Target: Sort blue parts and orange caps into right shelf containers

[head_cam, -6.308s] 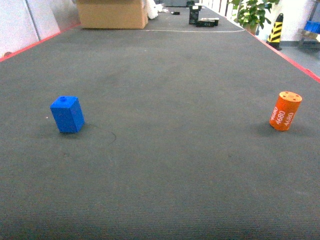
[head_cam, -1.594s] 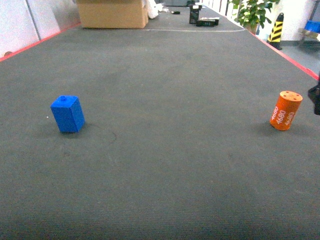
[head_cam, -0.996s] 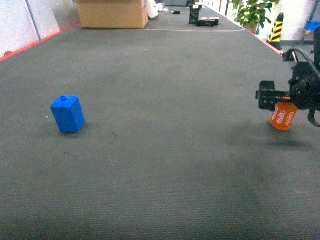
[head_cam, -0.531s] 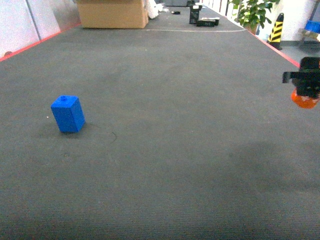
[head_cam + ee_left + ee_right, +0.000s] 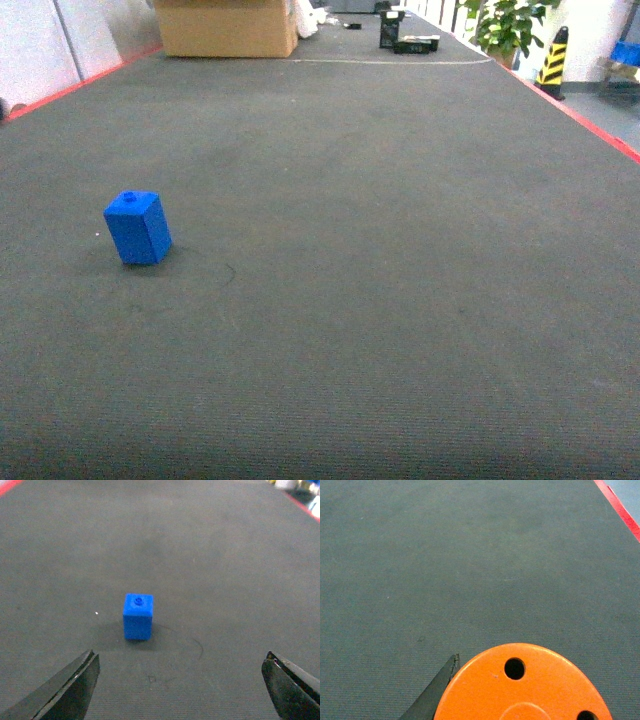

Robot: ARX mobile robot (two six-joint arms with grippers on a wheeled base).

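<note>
One blue part (image 5: 137, 228) stands upright on the dark mat at the left of the head view. In the left wrist view the same blue part (image 5: 138, 616) sits ahead of my left gripper (image 5: 180, 659), which is wide open and empty, well short of it. The flat holed top of an orange cap (image 5: 530, 682) fills the bottom of the right wrist view, held above the mat in my right gripper (image 5: 520, 702). One dark finger (image 5: 436, 692) presses its left side; the other finger is hidden. Only the tip of my left gripper shows in the head view. The shelf and its containers are out of view.
A cardboard box (image 5: 225, 25) and black devices (image 5: 405, 40) sit at the table's far end. A potted plant (image 5: 505, 25) and a yellow-black striped post (image 5: 550, 55) stand beyond the red right edge (image 5: 590, 125).
My right gripper came in from the right, shut on the orange cap, lifted it off the mat and carried it out of the head view. The blue part has not moved.
</note>
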